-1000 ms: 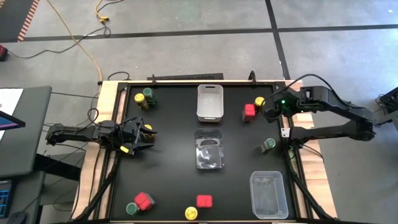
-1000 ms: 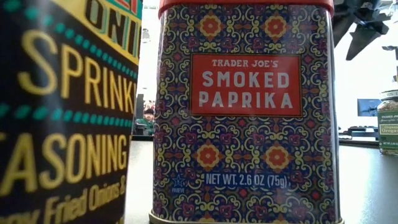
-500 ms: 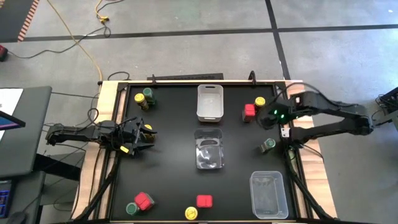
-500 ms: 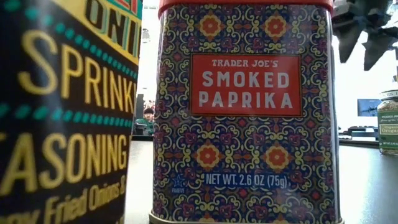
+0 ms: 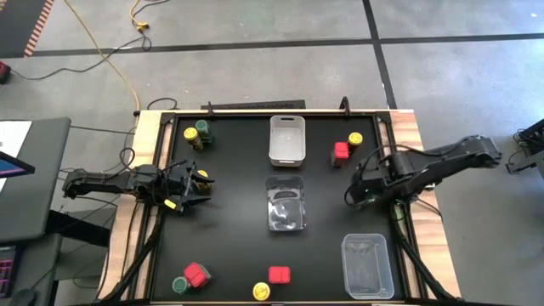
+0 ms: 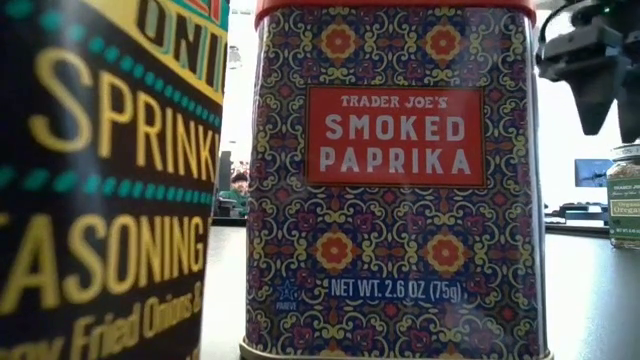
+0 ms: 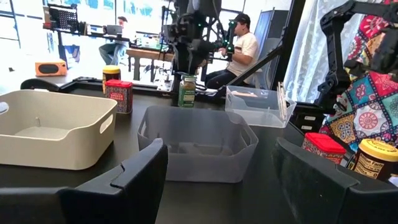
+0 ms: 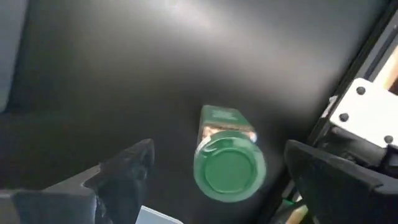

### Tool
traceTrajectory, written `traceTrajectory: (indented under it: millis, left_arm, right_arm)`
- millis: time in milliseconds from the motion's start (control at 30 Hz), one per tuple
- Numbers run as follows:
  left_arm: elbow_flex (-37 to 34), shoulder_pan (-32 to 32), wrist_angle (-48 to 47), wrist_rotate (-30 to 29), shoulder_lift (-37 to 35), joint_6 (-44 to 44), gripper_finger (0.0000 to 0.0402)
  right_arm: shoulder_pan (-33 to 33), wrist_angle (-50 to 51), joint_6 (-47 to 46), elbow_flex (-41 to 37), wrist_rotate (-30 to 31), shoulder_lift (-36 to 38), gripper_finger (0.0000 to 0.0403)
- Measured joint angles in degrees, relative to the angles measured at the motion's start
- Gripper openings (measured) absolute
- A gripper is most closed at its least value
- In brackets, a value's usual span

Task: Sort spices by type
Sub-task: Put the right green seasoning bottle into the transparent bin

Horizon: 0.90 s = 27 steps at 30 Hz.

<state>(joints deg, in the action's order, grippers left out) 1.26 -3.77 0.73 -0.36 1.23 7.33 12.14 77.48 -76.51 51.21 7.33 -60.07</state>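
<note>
Jaws of the right gripper [image 8: 205,171] stand spread wide and hold nothing, poised above a green-lidded jar [image 8: 227,165] that stands upright on the black surface [image 5: 229,170]; the wrist view looks down on its lid, with one finger on each side and clear of it. From above, that right gripper [image 5: 361,185] hangs near the surface's right edge, to the right of the clear middle bin [image 5: 286,204], which serves as landmark here, and it hides the jar in that view.

Step in hand, as I judge it: reaching for this green jar before any grasp. Next the jaws need to drop straight down around the lid or shoulder, close squarely, then carry the jar to whichever bin takes the green kind.

Farther out, the left gripper [image 5: 189,189] waits raised at the left of the middle bin, jaws part-open and empty as its wrist view shows.

Beyond the middle bin sits a white bin [image 5: 287,140], with a red tin and yellow-lidded jar [image 5: 345,146] at its right and a yellow and green pair [image 5: 197,133] at its left. Nearer than the middle bin lie a green jar with a red tin [image 5: 192,278], another red tin with a yellow jar [image 5: 272,282], and a second clear bin [image 5: 367,265].
</note>
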Motion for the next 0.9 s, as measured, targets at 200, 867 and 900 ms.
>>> traceTrajectory:
  millis: [200, 867, 900]
  left_arm:
    - [0.0, 0.0, 0.0, 0.0, 0.0, 0.0, 0.0277]
    - [0.0, 0.0, 0.0, 0.0, 0.0, 0.0, 0.0277]
    - [0.0, 0.0, 0.0, 0.0, 0.0, 0.0, 0.0277]
  right_arm:
    - [0.0, 0.0, -0.2, -2.4, -2.0, -2.2, 0.0386]
    - [-1.0, -9.6, 2.0, -11.0, -5.5, -1.0, 0.0361]
    - [-1.0, -9.7, 2.0, -11.0, -5.5, -1.1, 0.0356]
